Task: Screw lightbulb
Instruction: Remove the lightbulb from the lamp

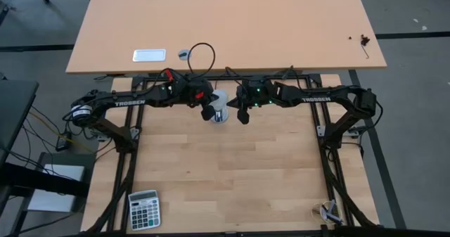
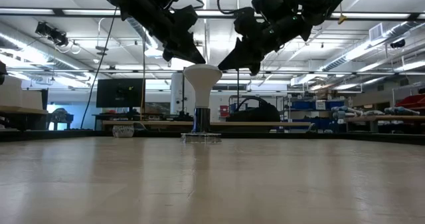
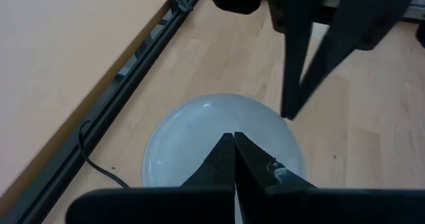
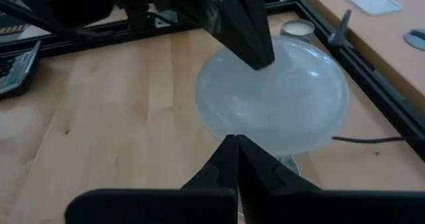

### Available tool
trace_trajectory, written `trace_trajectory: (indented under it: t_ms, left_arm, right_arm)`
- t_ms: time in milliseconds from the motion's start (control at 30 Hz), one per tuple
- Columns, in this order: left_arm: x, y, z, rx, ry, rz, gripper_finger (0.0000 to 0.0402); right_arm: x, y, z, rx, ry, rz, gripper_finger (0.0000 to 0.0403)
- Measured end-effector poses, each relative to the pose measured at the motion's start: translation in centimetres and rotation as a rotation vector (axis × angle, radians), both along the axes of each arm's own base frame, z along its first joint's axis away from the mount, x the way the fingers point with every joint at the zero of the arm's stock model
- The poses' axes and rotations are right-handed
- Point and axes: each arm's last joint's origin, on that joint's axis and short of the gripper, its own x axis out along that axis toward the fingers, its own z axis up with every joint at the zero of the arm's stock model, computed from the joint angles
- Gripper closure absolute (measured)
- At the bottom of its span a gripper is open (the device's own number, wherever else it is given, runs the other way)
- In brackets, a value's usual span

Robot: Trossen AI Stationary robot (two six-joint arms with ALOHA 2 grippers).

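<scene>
The white lightbulb stands upright, dome up, with its narrow base in a round silver socket disc on the wooden table. A thin black cord runs off from the disc. My left gripper is shut and slants down onto the dome from the table's left. My right gripper is also shut and slants down to the dome's rim from the right. In the left wrist view the shut fingertips stand over the dome. In the right wrist view they stand at its edge. My left gripper's shut fingertips meet the dome's top face, slanting down from the table's left; the low view shows no gap, but I cannot tell whether they press on it. My right gripper's shut fingertips stand at the dome's right rim, slanting down from the table's right; whether they touch it, I cannot tell.
A calculator lies at the near left corner. Black frame rails run along the table's sides and far edge. Beyond them a second table carries a flat white thing and a small round one.
</scene>
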Motion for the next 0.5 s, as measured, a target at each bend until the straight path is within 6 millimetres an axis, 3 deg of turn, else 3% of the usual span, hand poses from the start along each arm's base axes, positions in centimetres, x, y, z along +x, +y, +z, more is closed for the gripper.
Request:
trace_trajectory:
  t_ms: [500]
  left_arm:
    - [0.2,-0.5,0.0,-0.002,-0.003,-0.016,0.0401]
  right_arm:
    - [-1.5,-3.6,-0.1,0.016,0.016,-0.226,0.0394]
